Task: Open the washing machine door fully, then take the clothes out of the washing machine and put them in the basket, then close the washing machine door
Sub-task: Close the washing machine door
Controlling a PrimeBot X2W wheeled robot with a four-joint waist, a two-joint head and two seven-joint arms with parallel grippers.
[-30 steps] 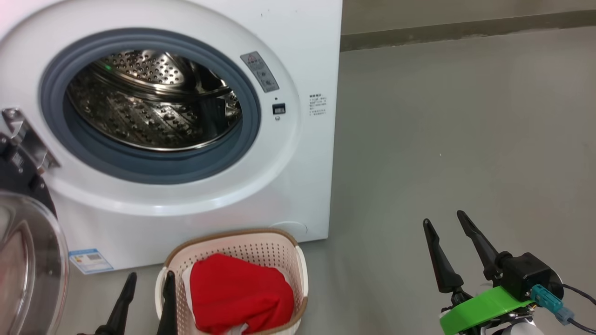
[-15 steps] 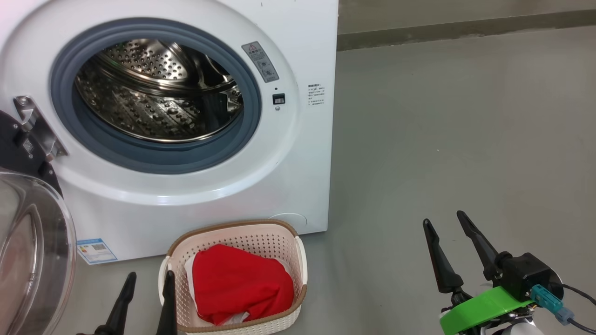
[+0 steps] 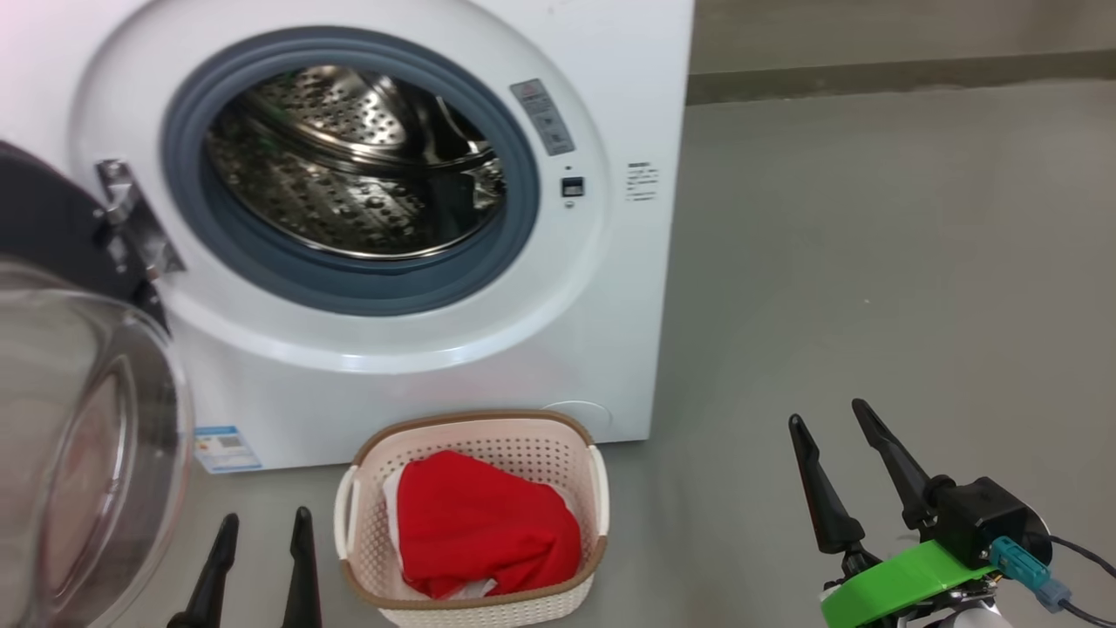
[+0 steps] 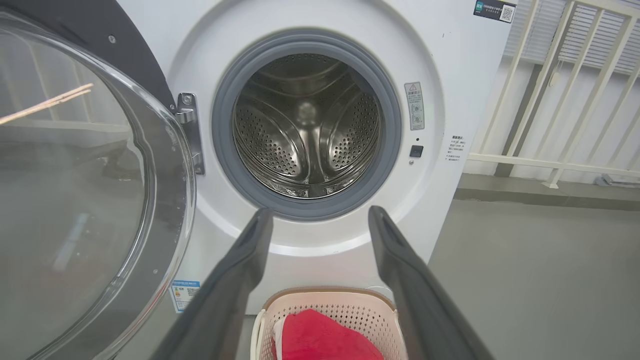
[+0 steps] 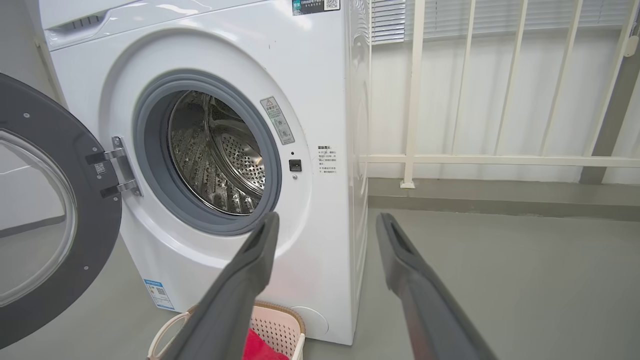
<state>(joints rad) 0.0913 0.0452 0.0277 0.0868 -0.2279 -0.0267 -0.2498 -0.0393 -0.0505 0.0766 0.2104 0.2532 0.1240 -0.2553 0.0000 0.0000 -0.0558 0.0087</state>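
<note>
Head view: the washing machine door (image 3: 87, 436) stands swung wide open at the left of the washing machine (image 3: 418, 366). It hangs from a metal hinge (image 3: 139, 227), with its clear glass bowl bulging toward the camera. The round opening is uncovered, and inside the grey gasket (image 3: 523, 209) the perforated drum (image 3: 349, 174) shows bare shiny steel. The clothes (image 3: 484, 528), a bunched red garment with a bit of white cloth at its near edge, lie in the basket (image 3: 514, 453). The basket stands on the grey floor (image 3: 872, 262) just in front of the machine, below the opening. The left gripper (image 3: 266, 516) is just beside the basket's left side, its fingers apart and holding nothing. The right gripper (image 3: 828, 412) is well off to the right over the floor, its fingers also spread and empty, with a green bracket (image 3: 898, 580) at its base. In the right wrist view a white railing (image 5: 500, 160) runs behind the machine.
</note>
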